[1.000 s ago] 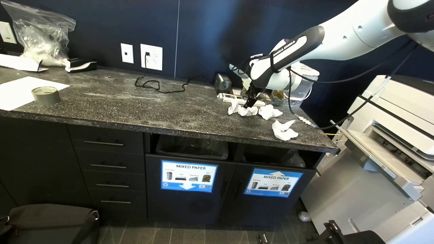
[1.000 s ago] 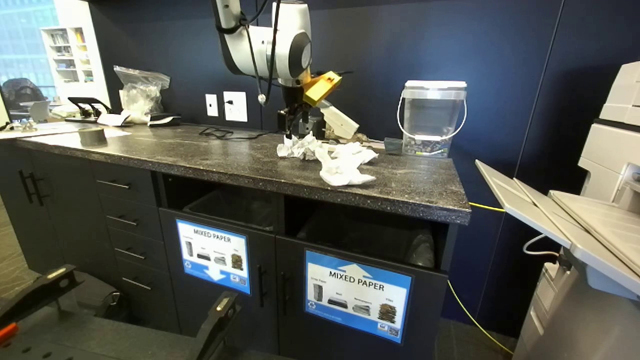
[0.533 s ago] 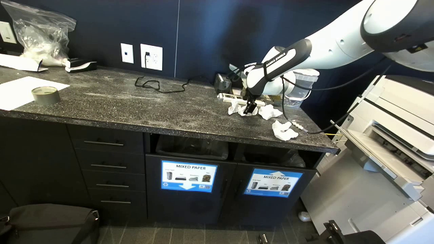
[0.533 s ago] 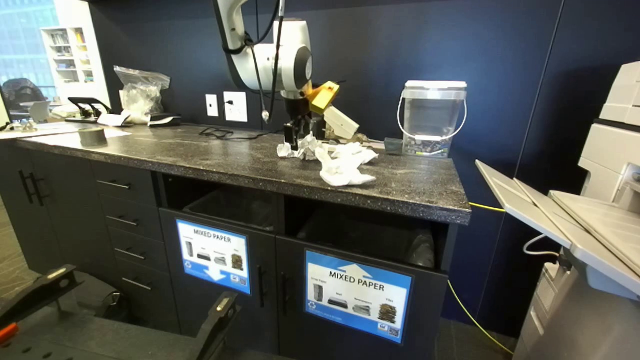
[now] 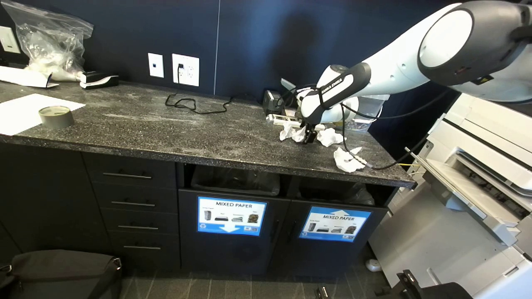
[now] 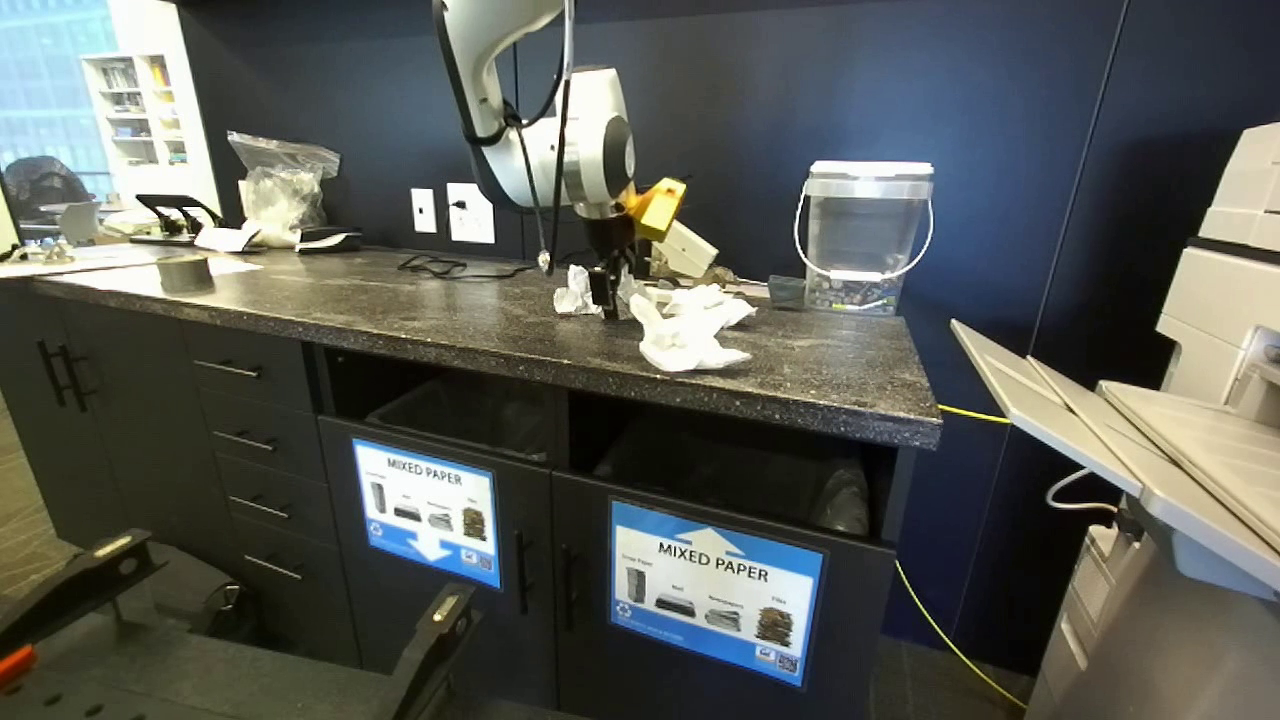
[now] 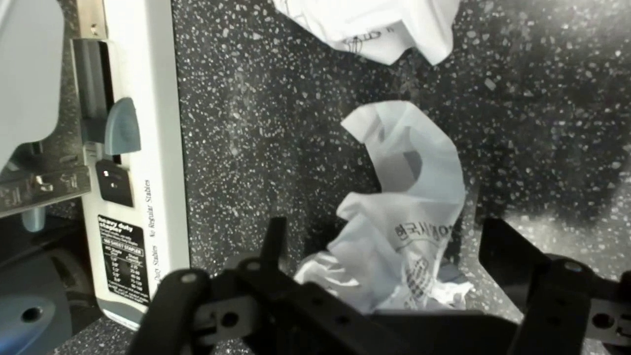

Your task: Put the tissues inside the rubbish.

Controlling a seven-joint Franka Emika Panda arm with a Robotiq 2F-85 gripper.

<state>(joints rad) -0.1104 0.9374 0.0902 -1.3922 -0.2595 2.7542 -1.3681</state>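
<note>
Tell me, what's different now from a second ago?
The pincer moved lower in both exterior views. Nothing was grasped or let go: its jaws stand open, a tissue showing between them in the wrist view. The other tissues and the tape roll stayed put on the counter.

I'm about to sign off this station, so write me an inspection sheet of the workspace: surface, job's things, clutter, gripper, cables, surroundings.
Surface: dark speckled counter with pale streaks.
Job's things: crumpled white tissues on the counter; bins below.
Clutter: stapler, tape roll, paper sheet, plastic bag, lidded bucket.
Gripper: open, one tissue between its sides in the wrist view; contact unclear.
Cables: black cord on the counter; arm cable hanging loose.
Surroundings: what looks like a printer beside the counter; dark wall behind.
</note>
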